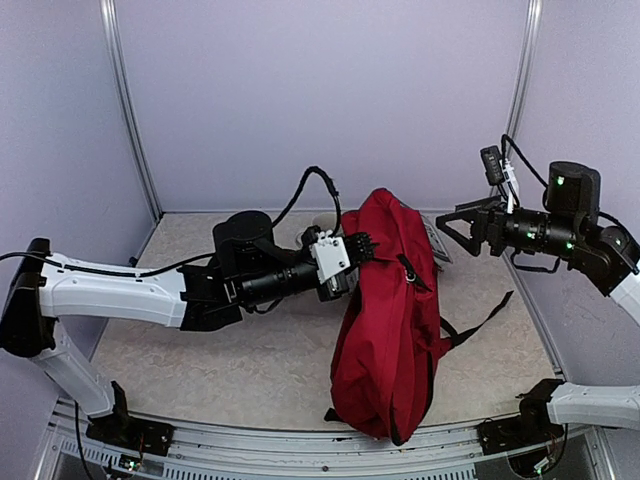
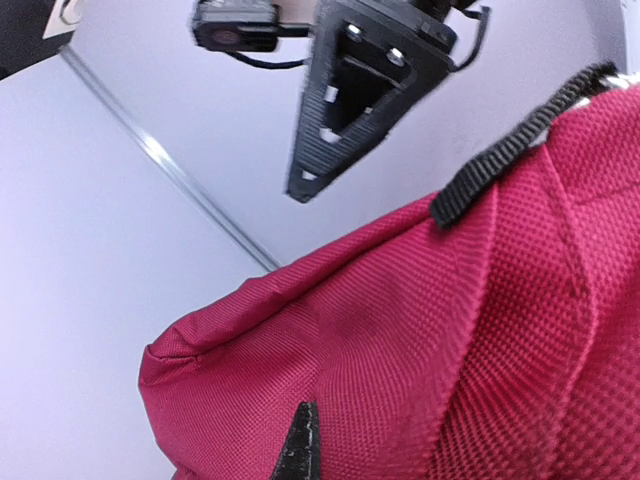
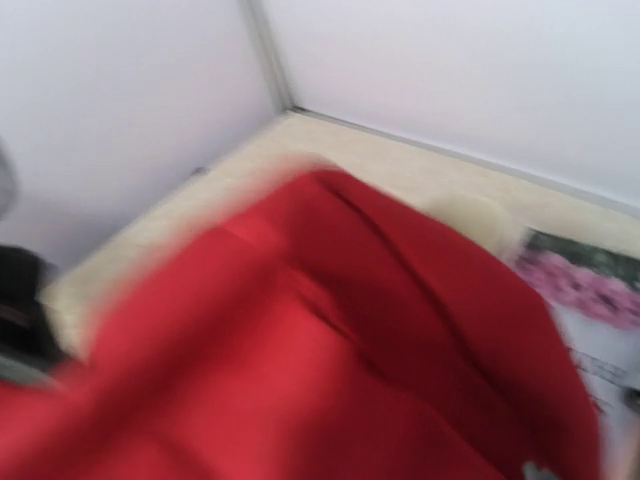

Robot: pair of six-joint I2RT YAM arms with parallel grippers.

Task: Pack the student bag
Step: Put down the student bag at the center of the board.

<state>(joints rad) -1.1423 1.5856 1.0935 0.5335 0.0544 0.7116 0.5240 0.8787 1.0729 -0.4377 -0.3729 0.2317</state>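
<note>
Overhead, the light is soft and even, bright without glare; the walls (image 1: 300, 100) read pale lilac and the student bag (image 1: 385, 320) throws only a faint, diffuse shadow on the counter (image 1: 250, 370) (no hard edges to it); focus is sharp throughout. The left wrist view is crisp enough to show the fabric weave; the right wrist view is heavily smeared by motion blur, outlines lost.

High rear view facing back wall (image 1: 320, 100), wrist views close on student bag (image 1: 390, 310), shared by all three

Motion-blurred student bag (image 3: 330, 350), right wrist view
</note>
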